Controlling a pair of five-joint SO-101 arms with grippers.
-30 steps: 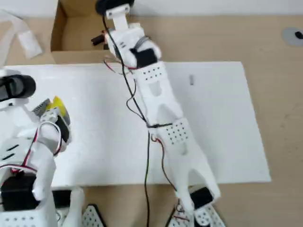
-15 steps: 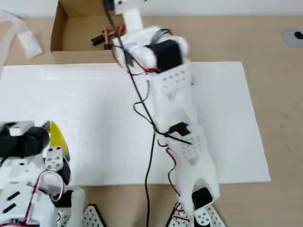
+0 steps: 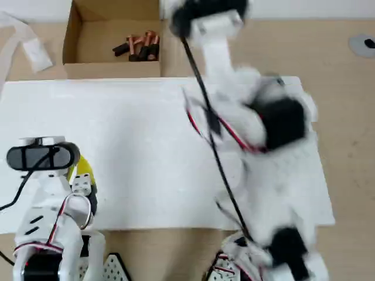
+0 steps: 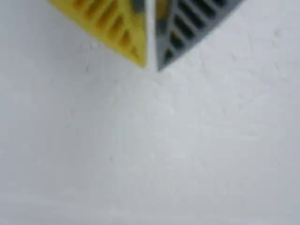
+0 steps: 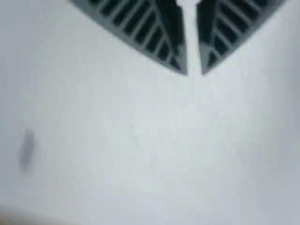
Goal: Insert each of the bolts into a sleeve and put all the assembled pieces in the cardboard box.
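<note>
Far left of the bench (image 3: 345, 117), beyond the white foam sheet (image 3: 140, 134): the cardboard box (image 3: 69, 41), open at the top. Inside it, on the right half of its floor, a small heap of assembled pieces (image 3: 140, 47), copper and black, touching one another. Left arm (image 3: 50, 228) folded upright at the near left corner, black wrist camera (image 3: 41, 157) on top, forearm tipped steeply down toward the sheet just inside its near left edge. Left gripper (image 4: 151, 66) pointed at bare foam, yellow finger (image 4: 108, 23) and grey finger (image 4: 197, 23) pressed together with only a hairline between them, nothing held. Right arm (image 3: 275, 123) rising from its base at the near right edge, running away over the right part of the sheet, then narrowing toward the far side, with its dark head (image 3: 208, 12) past the sheet's far edge, just beside the box's right wall. Right gripper (image 5: 193, 72) above plain white foam, its two dark ribbed fingers drawn close with a thin slit left between the tips, empty. Off to one side on that foam, a faint grey mark (image 5: 28, 147).
</note>
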